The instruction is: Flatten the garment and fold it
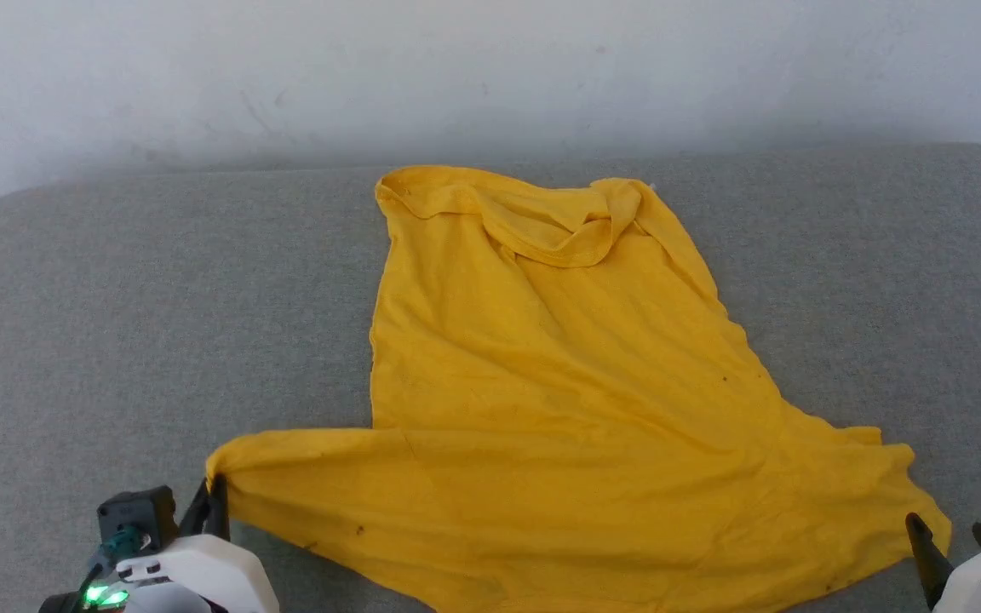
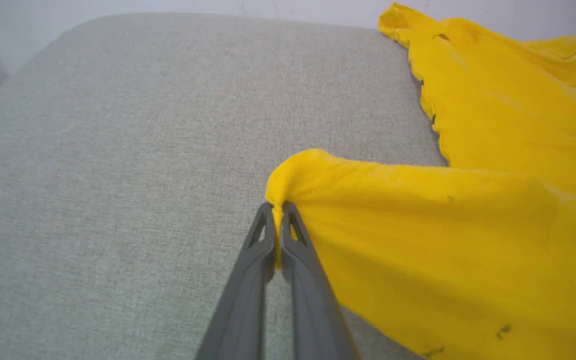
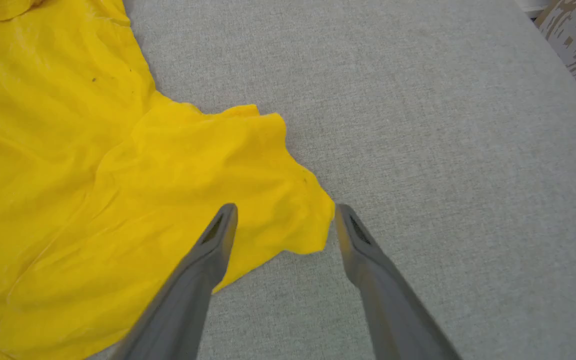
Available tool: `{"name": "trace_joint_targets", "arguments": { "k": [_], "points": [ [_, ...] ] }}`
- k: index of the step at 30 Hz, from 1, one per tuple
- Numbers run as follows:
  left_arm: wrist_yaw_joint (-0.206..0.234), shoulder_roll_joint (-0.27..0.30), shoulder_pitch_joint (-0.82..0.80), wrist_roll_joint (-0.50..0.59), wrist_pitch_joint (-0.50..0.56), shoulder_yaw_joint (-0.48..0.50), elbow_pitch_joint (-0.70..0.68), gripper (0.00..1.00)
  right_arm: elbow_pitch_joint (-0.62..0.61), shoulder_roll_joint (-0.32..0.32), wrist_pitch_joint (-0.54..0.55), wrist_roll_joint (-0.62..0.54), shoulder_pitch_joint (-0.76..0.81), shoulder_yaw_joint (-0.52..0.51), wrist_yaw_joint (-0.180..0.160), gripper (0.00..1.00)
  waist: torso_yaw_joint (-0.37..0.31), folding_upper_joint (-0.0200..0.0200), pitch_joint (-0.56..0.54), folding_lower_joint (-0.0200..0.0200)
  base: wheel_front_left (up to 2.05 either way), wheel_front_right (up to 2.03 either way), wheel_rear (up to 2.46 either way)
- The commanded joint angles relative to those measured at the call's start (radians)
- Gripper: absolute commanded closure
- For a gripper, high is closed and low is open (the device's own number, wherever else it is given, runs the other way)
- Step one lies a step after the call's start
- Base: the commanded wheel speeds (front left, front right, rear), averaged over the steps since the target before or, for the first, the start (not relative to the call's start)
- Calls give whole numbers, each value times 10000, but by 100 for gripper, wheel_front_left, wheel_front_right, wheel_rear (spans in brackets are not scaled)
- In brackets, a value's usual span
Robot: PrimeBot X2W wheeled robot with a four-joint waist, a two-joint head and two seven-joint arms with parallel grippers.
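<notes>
A grey padded surface (image 1: 116,298) is spread before the robot, and the garment (image 1: 559,383) is laid on its middle, plain yellow side up, with the hem end far from the robot and the neck and sleeve end near. The cloth is creased and skewed, so flattening is judged to be the step in hand, and no fold is yet made. The step is best done if both near corners are gripped before any pull. They should then be drawn apart and toward the robot evenly and low, so that the far end is not dragged into a heap. The near left corner (image 1: 222,464) is pinched in the left gripper (image 2: 278,207), closed tight on bunched cloth. The right gripper (image 3: 283,212) is spread wide with nothing held. The near right corner (image 3: 313,220) lies between its fingers, and whether it is touched cannot be told.
</notes>
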Motion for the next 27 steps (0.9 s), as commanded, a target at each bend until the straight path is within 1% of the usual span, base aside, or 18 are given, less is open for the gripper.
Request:
{"name": "trace_joint_targets", "arguments": {
  "k": [1,5,8,12,18,22,23,24,25,27],
  "points": [
    [117,15,102,-45,-150,106,-158,100,35,55,96,-65,41,-16,-17,0,81,-1,-51,1,0,0,0],
    [351,56,110,41,-416,244,-764,100,220,110,307,-133,-10,-53,-17,0,235,-1,-69,1,0,0,0],
    [411,81,140,63,-390,234,-1050,100,507,115,390,-274,-85,-74,-17,0,318,-1,-59,1,0,0,0],
    [374,94,207,78,-261,88,-1241,100,1033,57,628,-627,-154,-160,-17,0,414,-1,-23,1,0,0,0],
    [301,42,275,44,-155,-137,-1420,100,1642,92,345,-803,-504,-345,-17,0,502,-1,144,1,0,0,0],
    [285,64,256,35,-129,-204,-1503,100,2094,106,272,-891,-648,-296,-17,0,533,-1,300,1,0,0,0],
    [280,79,249,42,-108,-225,-1512,100,2227,105,291,-905,-659,-255,-17,45,540,-1,322,1,0,0,0],
    [273,95,243,47,-95,-244,-1522,100,2341,97,295,-907,-662,-196,-17,68,546,-1,338,1,0,0,0],
    [256,112,240,44,-77,-265,-1527,100,2425,86,273,-894,-667,-125,-17,100,549,-1,341,1,0,0,0],
    [211,153,241,17,-14,-299,-1532,100,2504,73,147,-797,-690,-23,-17,100,543,-1,320,1,0,0,0]
  ]
}}
